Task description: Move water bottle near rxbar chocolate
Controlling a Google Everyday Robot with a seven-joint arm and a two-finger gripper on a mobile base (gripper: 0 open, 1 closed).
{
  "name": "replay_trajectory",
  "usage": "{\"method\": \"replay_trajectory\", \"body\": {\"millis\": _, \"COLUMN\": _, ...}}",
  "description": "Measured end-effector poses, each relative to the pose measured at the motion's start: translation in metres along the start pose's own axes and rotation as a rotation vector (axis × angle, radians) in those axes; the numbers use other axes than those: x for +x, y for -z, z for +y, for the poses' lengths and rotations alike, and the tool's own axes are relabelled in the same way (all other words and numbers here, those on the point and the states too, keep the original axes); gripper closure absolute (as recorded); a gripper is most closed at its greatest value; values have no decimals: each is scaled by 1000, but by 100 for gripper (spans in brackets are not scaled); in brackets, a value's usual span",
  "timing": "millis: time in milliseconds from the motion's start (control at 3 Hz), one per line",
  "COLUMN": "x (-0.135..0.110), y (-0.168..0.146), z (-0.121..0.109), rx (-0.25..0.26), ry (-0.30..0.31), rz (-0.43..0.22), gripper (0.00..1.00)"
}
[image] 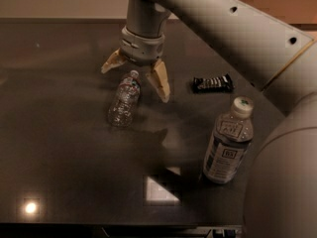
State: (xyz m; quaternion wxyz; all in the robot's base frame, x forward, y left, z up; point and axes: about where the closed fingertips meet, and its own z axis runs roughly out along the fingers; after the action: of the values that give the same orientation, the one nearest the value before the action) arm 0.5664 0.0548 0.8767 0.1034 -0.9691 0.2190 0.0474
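Water bottle (124,103) lay on its side on the dark glossy table (59,148), its white cap turned toward the far edge and its ribbed base toward the camera; the gripper (135,84) hung directly over the cap end, its two tan fingers (161,81) spread wide and grasping nothing; in the view one finger stood to the left of the bottle's neck and the other just to its right, with the right fingertip low beside the bottle's shoulder; whether either finger touched the bottle could not be told. Rxbar chocolate (213,83) lay flat to the right of the gripper, well apart from the water bottle, with the right finger between the two; a larger bottle (228,143) with a white-and-blue label and a green-marked white cap stood upright nearer the camera, below the bar in the view and apart from it. The pale arm (233,29) came down from the top of the view to the gripper's grey wrist; a bright square reflection (158,190) showed on the table in front of the water bottle, and a small round glare (30,207) lay at lower left.
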Motion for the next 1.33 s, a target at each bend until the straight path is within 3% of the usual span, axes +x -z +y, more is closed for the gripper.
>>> {"method": "replay_trajectory", "body": {"millis": 667, "x": -8, "y": -19, "z": -2, "rx": -56, "ry": 138, "rz": -10, "gripper": 0}}
{"method": "replay_trajectory", "body": {"millis": 1000, "x": -10, "y": -26, "z": 3, "rx": -71, "ry": 178, "rz": -5, "gripper": 8}}
{"method": "replay_trajectory", "body": {"millis": 1333, "x": -10, "y": -31, "z": 6, "rx": -85, "ry": 203, "rz": 5, "gripper": 27}}
